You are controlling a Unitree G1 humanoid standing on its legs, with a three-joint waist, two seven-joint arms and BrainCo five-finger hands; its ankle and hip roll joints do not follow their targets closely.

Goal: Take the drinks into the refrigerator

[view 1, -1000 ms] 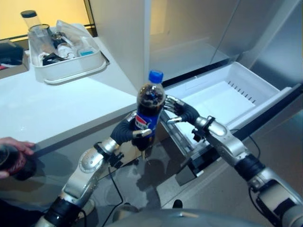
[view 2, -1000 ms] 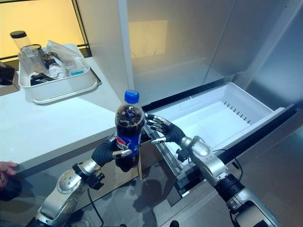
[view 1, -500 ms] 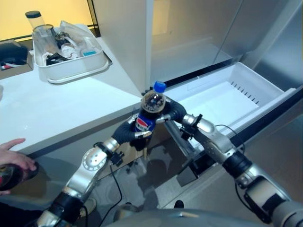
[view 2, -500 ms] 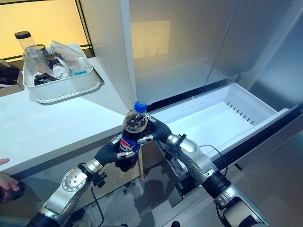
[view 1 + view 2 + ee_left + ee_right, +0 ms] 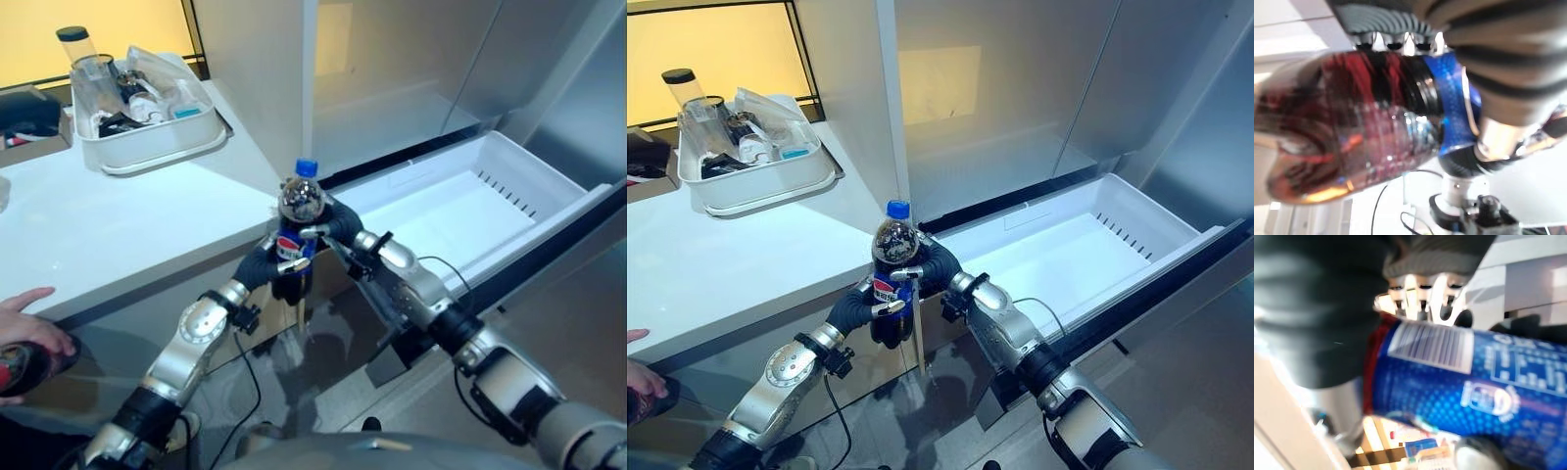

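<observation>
A cola bottle with a blue cap and blue label stands upright in the air in front of the counter edge. My left hand is curled round its lower part from the left. My right hand wraps its upper part from the right. Both wrist views show the bottle pressed close against the fingers. To the right, the white refrigerator drawer is pulled out and has nothing in it. Above it the fridge doors are shut.
A white tub of kitchen items sits at the back left of the white counter. A person's hand holds another dark bottle at the lower left. The drawer's front panel juts out at the right.
My right hand has come in from beside the bottle and closed round its upper part. The bottle sits lower and farther from the camera, with both hands on it.
</observation>
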